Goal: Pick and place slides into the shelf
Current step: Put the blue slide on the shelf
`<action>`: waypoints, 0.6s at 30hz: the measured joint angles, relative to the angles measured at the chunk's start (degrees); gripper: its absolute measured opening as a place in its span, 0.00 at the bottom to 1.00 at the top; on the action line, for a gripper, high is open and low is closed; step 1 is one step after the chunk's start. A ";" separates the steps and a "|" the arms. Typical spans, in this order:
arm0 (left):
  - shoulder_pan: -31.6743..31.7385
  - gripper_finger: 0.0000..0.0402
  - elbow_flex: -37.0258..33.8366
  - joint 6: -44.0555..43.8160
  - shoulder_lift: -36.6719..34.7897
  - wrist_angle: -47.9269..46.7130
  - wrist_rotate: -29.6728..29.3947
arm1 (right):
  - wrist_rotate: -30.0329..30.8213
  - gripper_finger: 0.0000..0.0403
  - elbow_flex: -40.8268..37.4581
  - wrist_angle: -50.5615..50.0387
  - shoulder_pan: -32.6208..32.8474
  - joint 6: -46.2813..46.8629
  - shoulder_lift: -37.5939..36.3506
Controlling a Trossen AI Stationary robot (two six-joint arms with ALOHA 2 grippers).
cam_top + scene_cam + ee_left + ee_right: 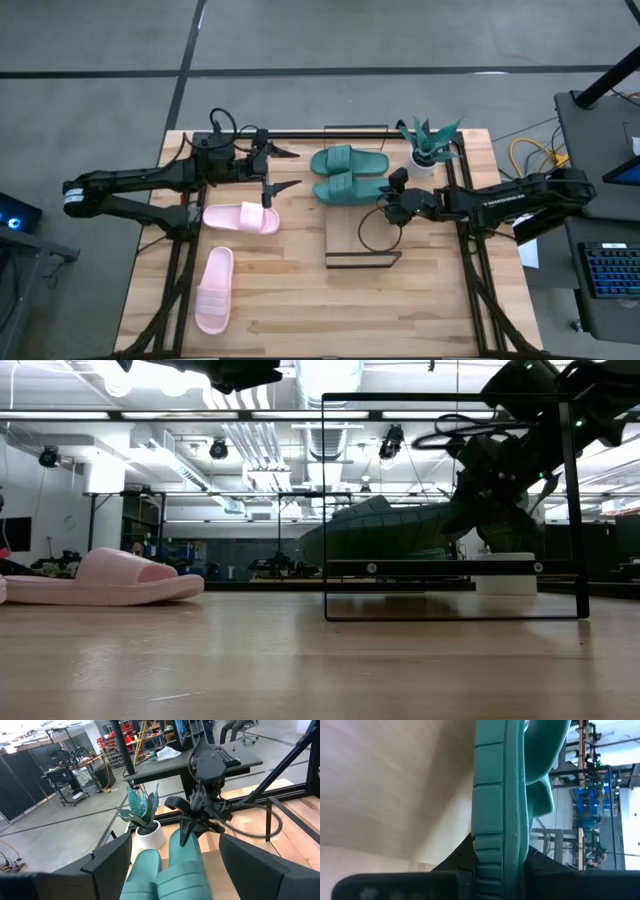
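High view, right gripper (pixel 390 196): clamped on the edge of one teal slide (pixel 350 189), at the shelf (pixel 362 232).
Second teal slide (pixel 348 159): just beyond it, touching.
Left gripper (pixel 283 170): fingers spread wide, holding nothing.
Pink slides (pixel 241 218): below it on the tabletop (pixel 420 300).

Two teal slides (pixel 167 870) lie side by side ahead of the left gripper's (pixel 172 865) spread fingers (pixel 112 862). The right gripper (pixel 192 822) grips the heel end of one slide. Just beside them a potted plant (pixel 142 817) stands on the bench (pixel 305 810).
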 joint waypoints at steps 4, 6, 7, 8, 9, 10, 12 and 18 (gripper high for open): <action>0.00 0.71 0.00 0.00 0.00 -0.02 0.00 | 0.00 0.25 0.02 0.65 -0.72 0.67 1.95; 0.00 0.71 0.00 0.00 0.00 -0.02 0.00 | -0.02 0.35 0.18 0.35 -0.78 1.77 2.24; 0.00 0.71 0.00 0.00 0.00 -0.02 0.00 | -0.02 0.39 0.41 0.32 -0.78 2.49 2.20; 0.00 0.71 0.00 0.00 0.00 -0.04 0.02 | -0.02 0.43 0.69 0.32 -0.78 3.45 2.09; 0.00 0.71 0.00 0.00 0.00 -0.04 0.02 | -0.05 0.47 0.89 0.32 -0.78 4.45 1.87; 0.00 0.71 0.00 0.00 0.00 -0.05 0.02 | -0.07 0.50 1.10 0.03 -0.78 5.57 1.52; 0.00 0.71 0.00 0.00 0.00 -0.19 0.02 | -0.47 0.55 1.84 -0.63 -0.78 7.57 1.26; 0.00 0.71 0.00 -0.02 0.00 -0.39 0.02 | -5.65 0.62 5.25 -12.14 -0.84 14.22 0.97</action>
